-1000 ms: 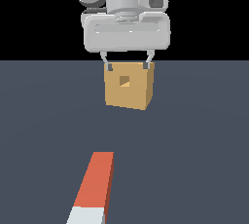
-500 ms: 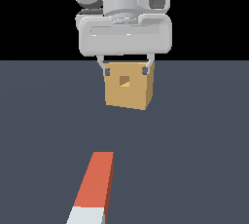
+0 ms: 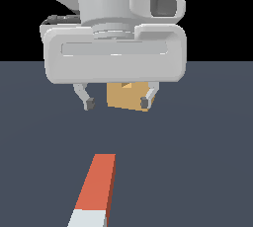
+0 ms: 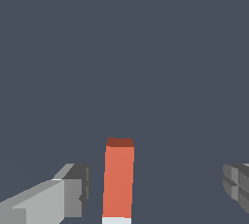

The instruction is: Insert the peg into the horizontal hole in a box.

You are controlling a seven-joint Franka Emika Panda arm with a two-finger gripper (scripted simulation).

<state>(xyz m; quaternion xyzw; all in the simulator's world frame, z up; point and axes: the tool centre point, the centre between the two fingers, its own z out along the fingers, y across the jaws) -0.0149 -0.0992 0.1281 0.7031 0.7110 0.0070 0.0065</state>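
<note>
The orange-red peg (image 3: 97,184) lies flat on the dark floor at the near side of the exterior view, its white end (image 3: 88,219) nearest the camera. It also shows in the wrist view (image 4: 118,179), between the fingers. My gripper (image 3: 117,103) hangs open and empty above the floor, between the peg and the tan box (image 3: 126,96). The gripper body hides the upper part of the box, and the hole is partly hidden. In the wrist view one finger (image 4: 73,191) and the other finger (image 4: 238,183) stand wide apart.
The dark grey floor (image 3: 207,162) spreads all round. The arm's large grey-white hand (image 3: 114,58) fills the upper middle of the exterior view.
The gripper has come toward the camera and toward the peg. It now looks much larger and covers the upper part of the box. The fingers stay open. The peg has not moved.
</note>
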